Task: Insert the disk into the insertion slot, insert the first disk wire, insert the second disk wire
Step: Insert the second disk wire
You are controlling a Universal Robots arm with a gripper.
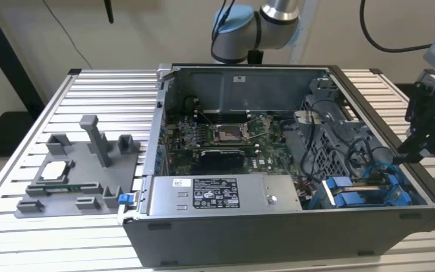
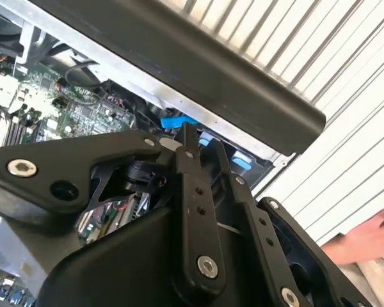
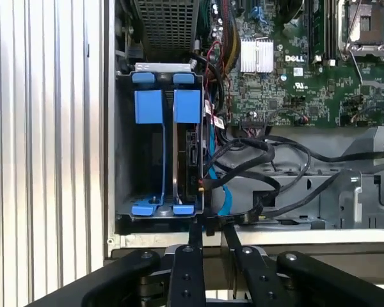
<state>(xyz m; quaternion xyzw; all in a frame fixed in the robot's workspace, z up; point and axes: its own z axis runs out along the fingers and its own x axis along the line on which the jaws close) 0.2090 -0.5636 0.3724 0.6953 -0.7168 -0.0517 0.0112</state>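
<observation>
With the disk (image 3: 187,153) seated in the insertion slot (image 3: 125,160) and a black wire (image 3: 249,214) seemingly pinched in the closed gripper (image 3: 211,226) just beside it — the plug is best lined up straight, then pushed in gently.

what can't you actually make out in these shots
- Label of the disk: first wrist view sees it edge-on in the insertion slot.
- Wire ends at the disk: exterior view, black cables overlap them.
- Person's hand: second wrist view, blurred and cut by the edge.
</observation>
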